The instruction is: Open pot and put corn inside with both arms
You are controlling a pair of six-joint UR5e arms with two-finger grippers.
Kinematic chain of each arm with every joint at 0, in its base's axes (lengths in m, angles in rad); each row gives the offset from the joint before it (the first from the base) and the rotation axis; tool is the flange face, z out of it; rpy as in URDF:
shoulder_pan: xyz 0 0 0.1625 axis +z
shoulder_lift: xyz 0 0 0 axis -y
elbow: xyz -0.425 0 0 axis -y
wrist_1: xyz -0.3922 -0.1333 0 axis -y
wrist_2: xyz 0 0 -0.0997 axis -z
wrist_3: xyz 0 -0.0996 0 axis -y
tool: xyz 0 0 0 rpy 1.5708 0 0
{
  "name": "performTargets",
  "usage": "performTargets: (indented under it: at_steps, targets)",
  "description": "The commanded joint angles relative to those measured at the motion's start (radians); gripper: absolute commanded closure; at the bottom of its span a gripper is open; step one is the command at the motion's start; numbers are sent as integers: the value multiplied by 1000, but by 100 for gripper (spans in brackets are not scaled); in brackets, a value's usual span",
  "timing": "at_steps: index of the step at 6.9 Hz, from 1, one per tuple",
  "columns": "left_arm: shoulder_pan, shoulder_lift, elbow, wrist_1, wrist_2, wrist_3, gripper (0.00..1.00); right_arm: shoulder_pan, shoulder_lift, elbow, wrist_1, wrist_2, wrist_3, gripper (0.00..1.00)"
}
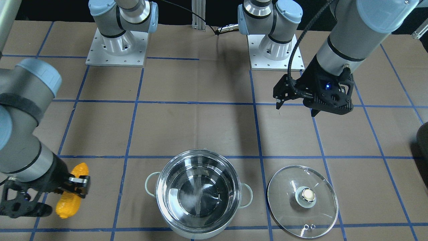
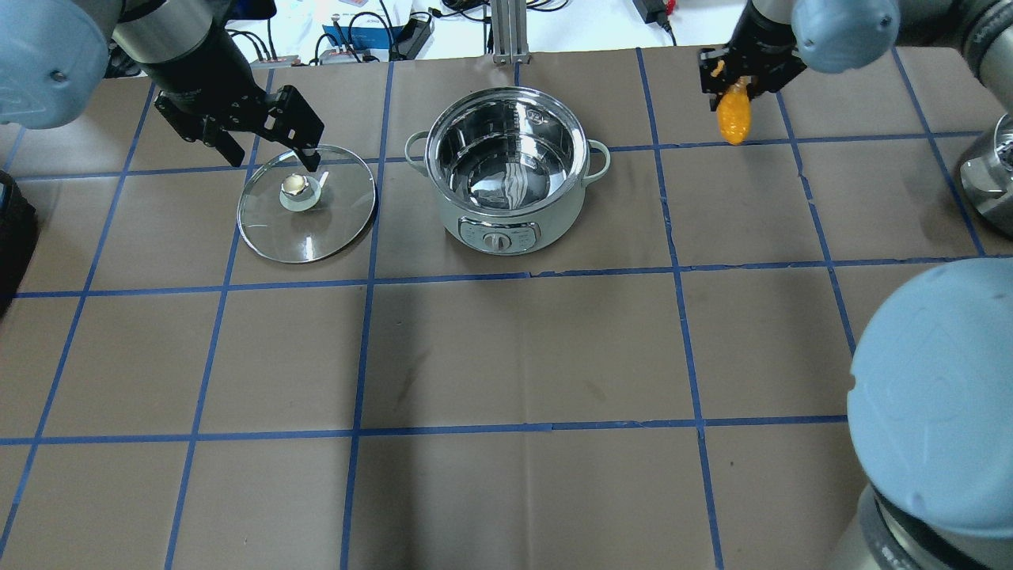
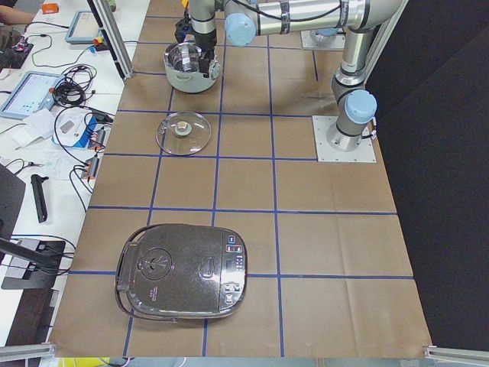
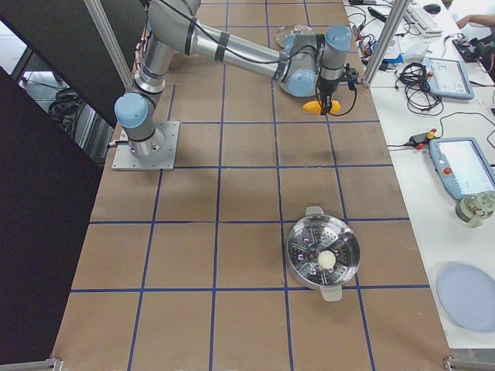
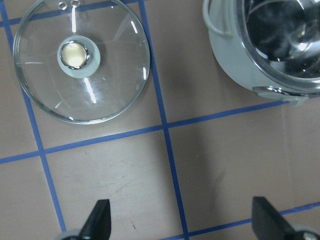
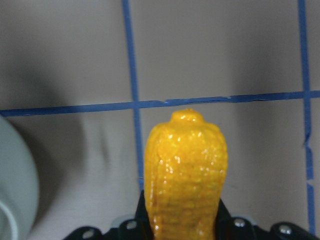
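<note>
1 pot [image 1: 198, 192] stands open near the table's [image 2: 506, 356] far edge from the robot, about midway between the 2 arms. It is round, with a shiny steel rim and a mirror-like inside that holds nothing, a pale green outer wall and 2 pale loop handles, 1 on each side. The overhead view shows 1 round dial [image 2: 498, 240] on a small panel on the side that faces the robot.

1 corn [image 1: 68, 205] is in view: a yellow-orange, bumpy cob with a tapered tip, shorter than the pot is wide. It is well apart from the pot, on the robot's right of it. The right gripper [image 1: 76, 186] pinches it across its middle, with the tip sticking out past the fingers. The cob is held clear of the table.

1 flat round glass lid [image 1: 287, 207] with 1 metal knob [image 1: 307, 195] lies on the table just beside the pot, on the robot's left, not touching it. The left gripper [image 1: 296, 108] hangs above the table on the robot's side of the lid, its 2 fingers spread wide and holding nothing.

The table is brown with a grid of blue tape lines. At the robot's left end lies 1 dark rice cooker [image 3: 183, 271]. At its right end stand 1 steel steamer pan [image 4: 321, 253] and, beyond the table's edge, 1 blue plate [image 4: 468, 297].
</note>
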Motion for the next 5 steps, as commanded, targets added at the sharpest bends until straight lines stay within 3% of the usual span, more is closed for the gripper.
performTargets:
  at_steps: [1,3,4,5]
  targets:
    - [-23,28,-20,-15,0,-1,0,240,45,-88,12,2,300,91]
    - [-22,47,-24,-18,46,-2,0,360,182,-151,-83,-15,361,91]
    - [-22,47,-24,-16,101,-31,0,367,212,-151,-102,-12,364,91]
    - [-22,42,-24,-16,97,-66,0,376,247,-150,-143,-13,367,89]
